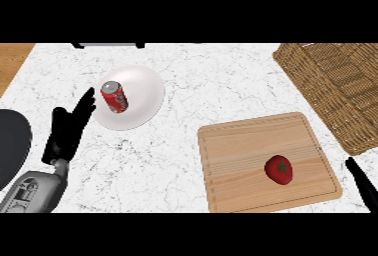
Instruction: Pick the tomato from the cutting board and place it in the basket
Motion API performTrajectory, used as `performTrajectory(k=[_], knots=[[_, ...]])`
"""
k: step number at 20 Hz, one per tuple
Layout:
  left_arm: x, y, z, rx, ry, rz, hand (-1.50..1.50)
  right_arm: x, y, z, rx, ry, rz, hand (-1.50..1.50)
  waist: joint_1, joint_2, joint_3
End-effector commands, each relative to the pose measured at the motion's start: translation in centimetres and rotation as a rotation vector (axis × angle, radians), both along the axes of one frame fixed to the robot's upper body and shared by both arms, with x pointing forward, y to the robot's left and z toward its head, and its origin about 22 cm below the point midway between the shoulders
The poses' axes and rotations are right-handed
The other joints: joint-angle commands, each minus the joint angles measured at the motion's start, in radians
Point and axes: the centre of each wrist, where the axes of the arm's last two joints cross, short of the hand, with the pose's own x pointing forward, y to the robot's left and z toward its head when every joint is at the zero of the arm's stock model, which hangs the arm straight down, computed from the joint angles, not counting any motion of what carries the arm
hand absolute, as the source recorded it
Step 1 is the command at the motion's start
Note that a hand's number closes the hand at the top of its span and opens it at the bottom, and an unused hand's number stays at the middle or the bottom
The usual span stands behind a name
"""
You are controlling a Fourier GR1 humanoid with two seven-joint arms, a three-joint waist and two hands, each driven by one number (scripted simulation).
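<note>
**Tomato waiting on the board, nothing picked yet**

The tomato (279,169) is lying on the cutting board (244,150), toward the board's right-hand side, with nothing touching it. The basket (336,90) is sitting at the counter's upper right, just beyond the board's far right corner, and as far as its visible part shows, nothing is lying in it.

The right hand (363,184) is only peeking in at the lower right edge, just beside the board's right rim and near the tomato but apart from it. Only a dark sliver of it is showing, so I cannot tell how its fingers are set.

The left hand (70,127) is resting at the left, fingers straight and relaxed, holding nothing, its tips just beside a white plate (144,85) on which a red can (114,97) is standing upright. Neither belongs to the job.

Judging by this, the task is standing at its very start: the grasp, the lift, the carry over to the basket and the release are all left to do. The right hand is looking like the one placed for the pick.
</note>
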Motion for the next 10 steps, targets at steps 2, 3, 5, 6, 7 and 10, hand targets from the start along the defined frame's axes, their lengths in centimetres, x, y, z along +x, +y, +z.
performTrajectory(k=[2,3,5,6,7,10], knots=[[-0.6,0.3,-1.9,-0.005,-0.008,-0.012,0.00,1.2,1.0,-2.7,-0.002,-0.011,0.008,-1.50,-0.001,0.000,0.000],[-1.4,1.5,0.9,-0.009,0.004,-0.002,0.00,1.5,0.7,-1.1,0.005,-0.001,0.003,-1.50,0.003,-0.001,0.000],[0.6,-0.6,-0.2,-0.003,0.002,0.004,0.00,3.3,2.5,-2.0,-0.011,-0.013,0.014,-1.50,0.001,0.001,0.000],[1.7,-0.9,1.0,0.008,-0.009,-0.016,0.00,3.4,0.9,-1.2,-0.004,0.011,0.009,-1.50,-0.001,0.001,0.000],[-1.5,0.3,-0.5,0.002,0.001,-0.004,0.00,2.6,1.1,-3.4,-0.011,-0.007,0.003,-1.50,0.002,0.000,0.000],[1.0,-0.3,0.5,-0.007,-0.008,-0.001,0.00,4.1,0.0,-5.3,-0.002,0.008,0.000,-1.50,0.000,0.001,0.000]])
